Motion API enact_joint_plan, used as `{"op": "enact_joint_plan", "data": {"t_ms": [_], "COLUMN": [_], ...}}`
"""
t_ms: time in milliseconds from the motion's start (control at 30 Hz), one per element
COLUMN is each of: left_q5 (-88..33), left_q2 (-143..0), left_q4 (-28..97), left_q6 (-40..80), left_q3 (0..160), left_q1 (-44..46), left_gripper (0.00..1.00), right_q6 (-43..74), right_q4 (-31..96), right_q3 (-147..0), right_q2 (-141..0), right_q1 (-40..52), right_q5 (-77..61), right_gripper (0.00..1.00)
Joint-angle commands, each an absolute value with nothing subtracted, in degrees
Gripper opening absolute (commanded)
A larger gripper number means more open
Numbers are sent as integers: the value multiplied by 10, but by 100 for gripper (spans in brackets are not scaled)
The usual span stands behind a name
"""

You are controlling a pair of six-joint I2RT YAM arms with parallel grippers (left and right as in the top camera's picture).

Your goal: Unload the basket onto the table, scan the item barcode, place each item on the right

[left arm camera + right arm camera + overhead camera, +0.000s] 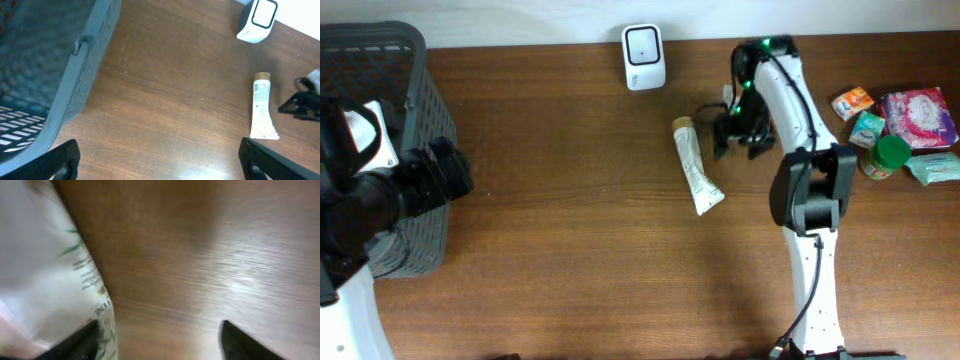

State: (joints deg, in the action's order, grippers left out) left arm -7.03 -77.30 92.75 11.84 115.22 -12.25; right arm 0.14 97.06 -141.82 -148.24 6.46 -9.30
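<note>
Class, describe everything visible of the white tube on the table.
The white tube is a soft-looking squeeze tube with a tan cap at its far end and a flat crimped tail at its near end. Small print and green leaf marks show on its body. It lies flat on the wooden table, slightly slanted, ungripped; the right gripper stands beside it, jaws open.

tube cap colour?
Tan cap on a white tube; clearest in left wrist view.

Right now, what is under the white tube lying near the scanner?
The white tube lies flat on the bare wooden table; nothing else shows beneath it. Its underside rests against the wood and is hidden, so any print there cannot be seen.
</note>
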Motion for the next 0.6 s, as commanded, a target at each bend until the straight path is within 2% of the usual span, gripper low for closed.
{"op": "enact_joint_plan", "data": {"t_ms": [0,167,233,433,567], "left_q5": [-70,-70,-70,-70,-70], "left_q2": [-772,-772,-772,-772,-772], "left_q4": [927,927,927,927,927], "left_q6": [124,124,124,124,124], "left_q3": [1152,1152,1152,1152,1152], "left_q1": [-125,-125,-125,-125,-125], "left_gripper": [99,99,99,99,98], "right_q6": [5,-7,-6,-6,-7], "right_q4": [973,973,973,972,945], "right_q3": [-1472,-1475,-1474,-1461,-1386], "right_q2": [-1460,-1451,-1451,-1458,-1458], "right_q1": [83,126,148,155,154], "right_q5": [-61,-62,-61,-62,-74], "right_gripper": [89,91,98,99,99]}}
